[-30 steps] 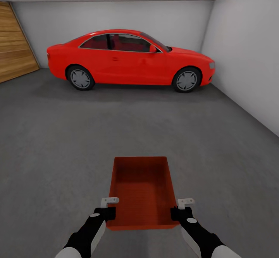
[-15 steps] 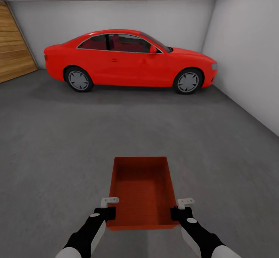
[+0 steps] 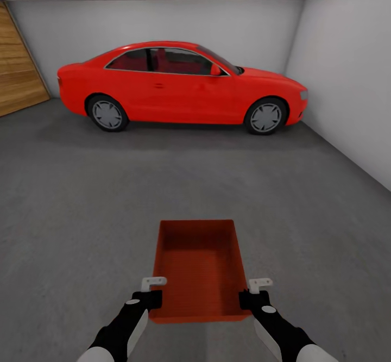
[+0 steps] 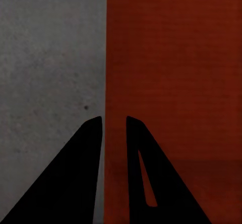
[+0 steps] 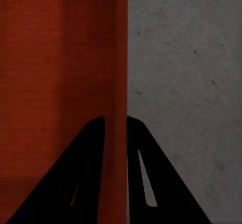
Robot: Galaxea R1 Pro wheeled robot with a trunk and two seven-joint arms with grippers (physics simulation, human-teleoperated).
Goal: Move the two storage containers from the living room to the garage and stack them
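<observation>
Orange-red rectangular shallow bin (image 3: 199,267), lidless, ribbed bottom, held level above the dark grey mottled concrete floor (image 3: 81,204), directly ahead of the robot. Left gripper (image 3: 152,292) clamps the bin's left side wall near the robot-side corner; in the wrist view its two dark fingers (image 4: 75,183) straddle the thin wall. Right gripper (image 3: 253,293) is closed on the right wall likewise, fingers (image 5: 151,178) either side. Beyond: red coupe car (image 3: 179,87) parked side-on before the plain white back wall (image 3: 163,22); wood-plank panel (image 3: 16,74) at far left

Open grey floor (image 3: 195,182) lies ahead; the red car (image 3: 179,87) blocks the far wall (image 3: 163,25).
</observation>
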